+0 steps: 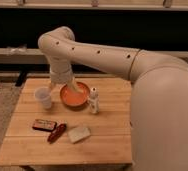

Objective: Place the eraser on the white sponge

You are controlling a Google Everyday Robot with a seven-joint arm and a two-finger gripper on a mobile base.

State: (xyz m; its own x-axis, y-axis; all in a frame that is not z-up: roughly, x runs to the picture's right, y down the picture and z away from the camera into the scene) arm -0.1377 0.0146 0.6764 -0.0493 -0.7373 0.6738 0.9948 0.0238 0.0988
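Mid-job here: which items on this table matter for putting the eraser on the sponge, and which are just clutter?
Job:
- flat dark rectangular eraser
- pale off-white sponge block
- gripper, over the round orange bowl

Lying about:
- round orange bowl
- white plastic cup
- small white bottle
- dark red sausage-shaped object

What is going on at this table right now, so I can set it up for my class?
A one-armed robot is meant to put the eraser on the white sponge, but it has not picked anything up yet. Its gripper hangs over the orange bowl at the back of the wooden table. The eraser and sponge lie apart near the front edge, with a dark red sausage-shaped object between them. A white cup and a white bottle flank the bowl.
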